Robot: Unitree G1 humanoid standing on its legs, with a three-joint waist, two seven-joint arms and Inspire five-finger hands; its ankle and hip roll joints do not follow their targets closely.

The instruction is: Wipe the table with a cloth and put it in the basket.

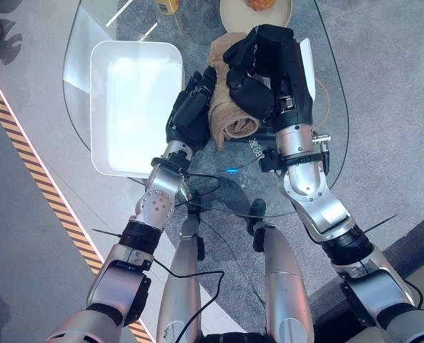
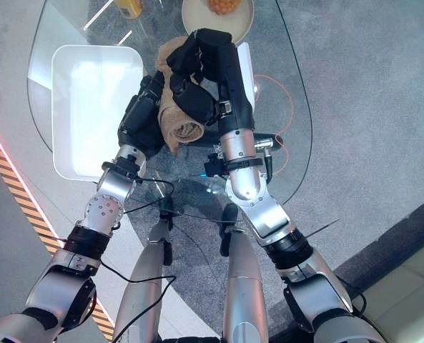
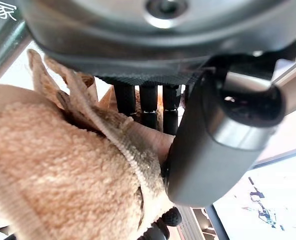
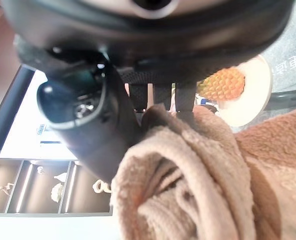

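Nearest, a glass table (image 1: pixel 319 143) with a rounded edge is recorded, set over a grey floor (image 1: pixel 390 86); a yellow-and-black striped strip (image 1: pixel 26 153) runs along the floor on the robot's left.

On the glass, toward the left, a white rectangular basket (image 1: pixel 133 107) is noted, seemingly with nothing in it.

Just right of the basket, the left hand (image 1: pixel 190 111) is seen against the side of a tan terry cloth (image 1: pixel 233 118). In the left wrist view its fingers (image 3: pixel 148 102) are bent down over the bunched cloth and its thumb (image 3: pixel 207 150) is pressed to the fabric, so the cloth is taken as clamped.

The right hand (image 1: pixel 258 68) is laid over the top of the same cloth; in the right wrist view its fingers (image 4: pixel 160 97) are curled into the folds and the thumb (image 4: pixel 88 130) is closed beside them. The cloth is thus held rolled between both hands, above the table just beside the basket.

Farther off, a pale plate (image 1: pixel 229 18) bearing an orange knobbly item (image 1: pixel 260 3) is recorded, and a yellowish container (image 1: pixel 167 6) at the far edge.

Progress, as judged: the cloth is gathered and gripped, which suggests the wiping is finished or nearly so. Placing it in the basket is not yet done; a short carry to the left and a release are left.
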